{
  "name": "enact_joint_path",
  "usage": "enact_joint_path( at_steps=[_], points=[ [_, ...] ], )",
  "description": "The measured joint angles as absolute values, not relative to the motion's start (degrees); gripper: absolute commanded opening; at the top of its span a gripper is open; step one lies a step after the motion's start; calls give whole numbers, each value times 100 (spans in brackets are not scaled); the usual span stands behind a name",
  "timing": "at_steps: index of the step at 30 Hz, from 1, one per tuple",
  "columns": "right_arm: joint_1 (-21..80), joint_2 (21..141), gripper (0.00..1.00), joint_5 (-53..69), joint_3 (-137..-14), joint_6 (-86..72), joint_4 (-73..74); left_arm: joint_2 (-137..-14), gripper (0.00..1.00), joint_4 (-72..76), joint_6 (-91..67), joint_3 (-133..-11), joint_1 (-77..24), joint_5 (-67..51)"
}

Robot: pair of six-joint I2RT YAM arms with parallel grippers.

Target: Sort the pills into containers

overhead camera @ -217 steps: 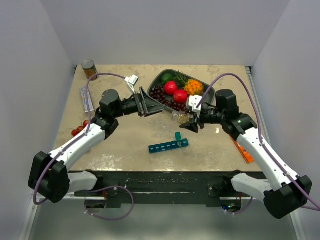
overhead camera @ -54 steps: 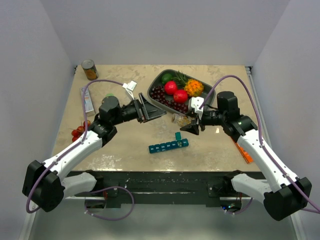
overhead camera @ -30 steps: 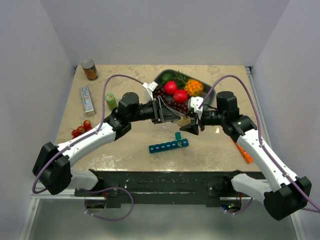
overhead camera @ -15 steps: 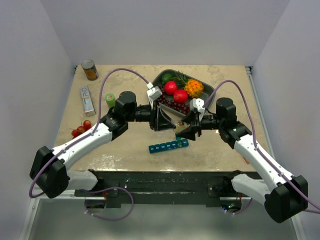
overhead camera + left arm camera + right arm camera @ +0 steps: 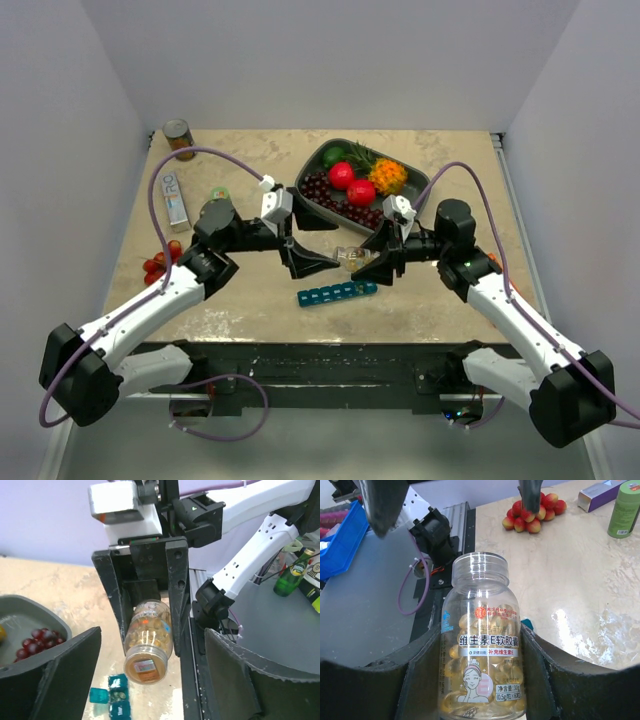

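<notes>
Clear bottle (image 5: 480,645) clenched in right claw (image 5: 481,677) reveals tan pills (image 5: 150,630) best in wrist views; left claw (image 5: 310,262) gapes.

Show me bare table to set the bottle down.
Free: back strip between can and tray; back-right corner beyond the tray; front edge right of the organiser. Crowded: centre, where both arms meet around the bottle, just behind the organiser.

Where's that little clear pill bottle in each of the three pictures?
Top external: the pill bottle lies mid-table, between the two arms' tips.
Left wrist: it is at the centre, between two black fingers.
Right wrist: it fills the centre foreground, label facing the camera.
Shared landmark: the right pincer gripping it.
</notes>
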State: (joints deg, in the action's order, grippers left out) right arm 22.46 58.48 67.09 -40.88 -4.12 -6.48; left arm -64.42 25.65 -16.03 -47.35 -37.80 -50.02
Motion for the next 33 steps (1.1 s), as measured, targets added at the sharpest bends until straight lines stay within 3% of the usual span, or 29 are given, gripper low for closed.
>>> enact_joint_path(
  at_steps=[8, 16, 27, 30, 31, 33],
  points=[
    [2248, 5841, 0, 6709, -4088, -410, -519, -6104, 89, 2744, -1632, -4602, -3603, -5275],
    [2248, 5843, 0, 6709, -4088, -408, -510, -6180, 86, 1857, -851, -4628, -3828, -5054],
    [2248, 5848, 0, 6709, -4088, -410, -510, -6493, 73, 1369, -484, -4727, -3935, -4751],
    [2248, 5848, 0, 6709, -4088, -410, -510, -6554, 59, 1358, -489, -4755, -3988, -4731],
    [2248, 5848, 0, 6709, -4088, -410, -510, -6567, 48, 1361, -480, -4757, -4001, -4729],
    [2248, 5848, 0, 6709, -4088, -410, -510, -6589, 41, 1337, -469, -4779, -4029, -4733]
  ],
)
